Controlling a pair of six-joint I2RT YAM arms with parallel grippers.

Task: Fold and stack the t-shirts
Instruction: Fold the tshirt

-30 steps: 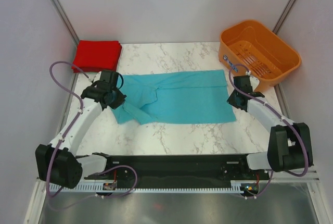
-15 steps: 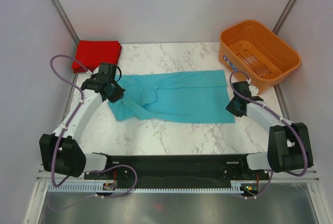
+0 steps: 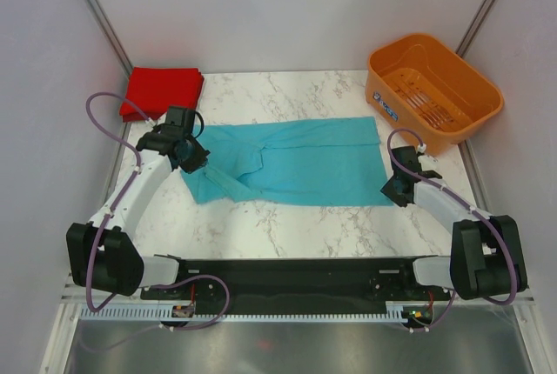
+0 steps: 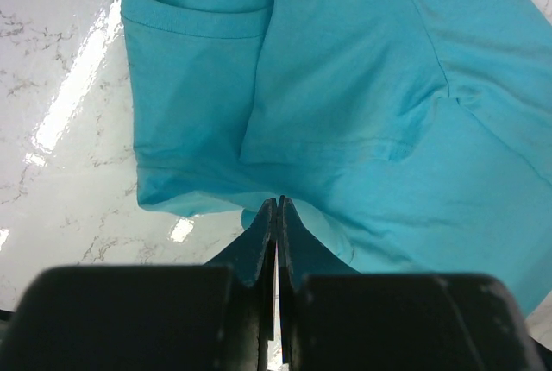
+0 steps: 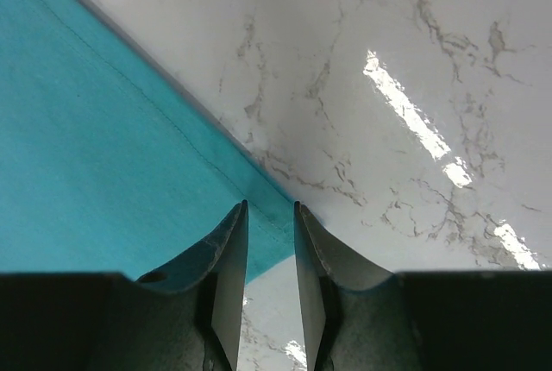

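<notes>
Jaws first: your left gripper [image 4: 278, 207] is clenched tight, fingertips pressed together with a bit of the teal t-shirt [image 3: 305, 165] nipped between them at its left end; from the left wrist you see a sleeve hem folded over just beyond the tips, and bare marble to the left of it. Over to your right gripper [image 5: 270, 211]; its jaws are parted and hold nothing, one finger over the cloth, the other over marble, the shirt's near right corner lying in the gap beneath them; the stitched hem runs away diagonally from there. Pull back to the top view; the teal shirt lies flat across the middle of the tabletop [image 3: 287, 226], long side running left to right, rumpled at the left end, smooth at the right. The red t-shirt [image 3: 161, 91] sits folded in the far left corner, close beside the teal one; the orange basket [image 3: 474, 74] stands at the far right corner, just beyond your right arm.
</notes>
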